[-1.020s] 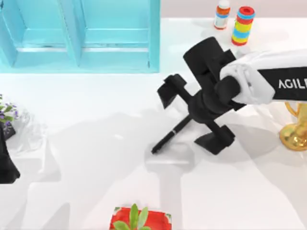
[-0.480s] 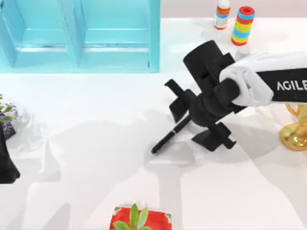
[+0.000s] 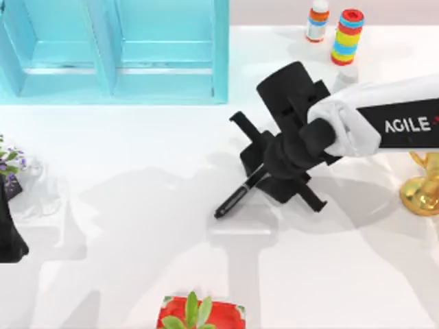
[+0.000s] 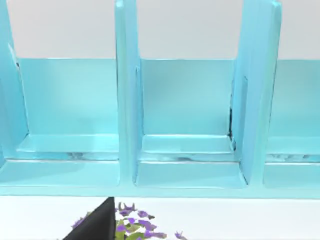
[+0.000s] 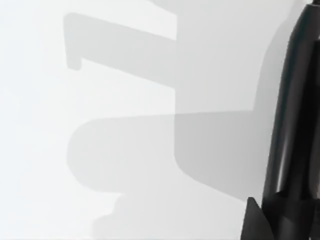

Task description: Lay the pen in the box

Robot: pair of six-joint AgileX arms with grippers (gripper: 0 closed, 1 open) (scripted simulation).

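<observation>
One pen held at mid-table by the right gripper.

The single black pen (image 3: 238,197) slants near the table's (image 3: 137,205) middle, its upper end pinched between the fingers of the right gripper (image 3: 264,175), which are closed narrowly on it. One turquoise box (image 3: 113,51) with divided compartments sits at the far left corner, well apart from the pen. Along the far edge stand one striped ring stack (image 3: 348,36) and one small bottle (image 3: 317,20). The left arm (image 3: 10,233) is parked at the left edge.
</observation>
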